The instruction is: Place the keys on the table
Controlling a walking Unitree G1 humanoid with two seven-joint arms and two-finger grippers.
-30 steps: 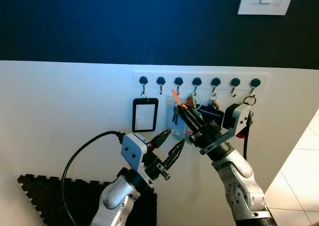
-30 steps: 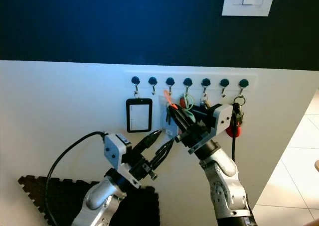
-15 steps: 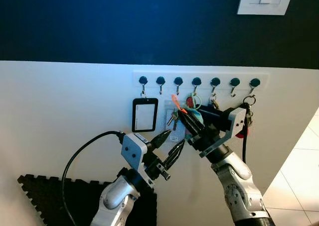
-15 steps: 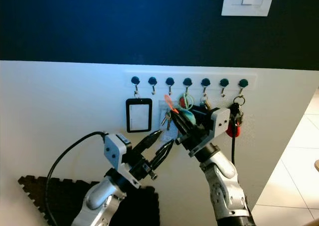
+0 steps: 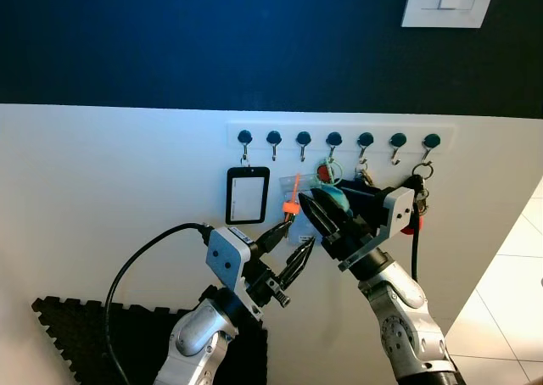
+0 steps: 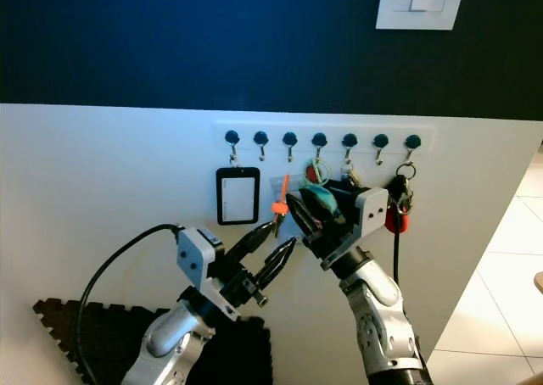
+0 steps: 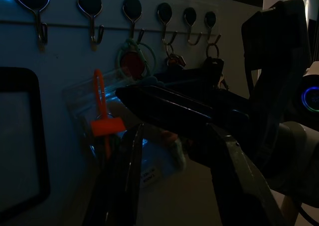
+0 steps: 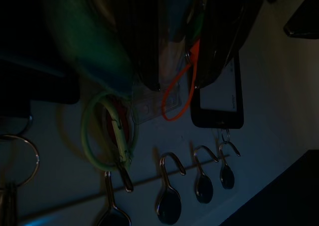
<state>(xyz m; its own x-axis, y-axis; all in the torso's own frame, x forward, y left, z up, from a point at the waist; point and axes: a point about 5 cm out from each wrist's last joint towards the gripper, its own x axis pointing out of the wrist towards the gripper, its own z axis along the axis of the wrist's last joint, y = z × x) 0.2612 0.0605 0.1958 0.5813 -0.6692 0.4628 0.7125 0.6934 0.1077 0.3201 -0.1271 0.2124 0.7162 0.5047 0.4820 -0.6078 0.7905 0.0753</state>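
Right pincer (image 5: 310,209) seemingly open near clear pouch (image 5: 299,200) with keys (image 7: 174,151).

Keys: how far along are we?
Done: the keys, with their orange loop, look lifted off the hook rack. In hand: the right gripper seems to have let go of them by the wall; the left gripper waits below, open. Left: carrying them to a table.

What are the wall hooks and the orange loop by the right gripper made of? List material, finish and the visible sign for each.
Wall hooks: likely metal, shiny silvery finish, thin bent wire shape under dark round caps that look like matte plastic.
Orange loop: probably flexible plastic or rubber, matte bright orange; it hangs as a thin bent strap with a small tab, beside the right gripper.
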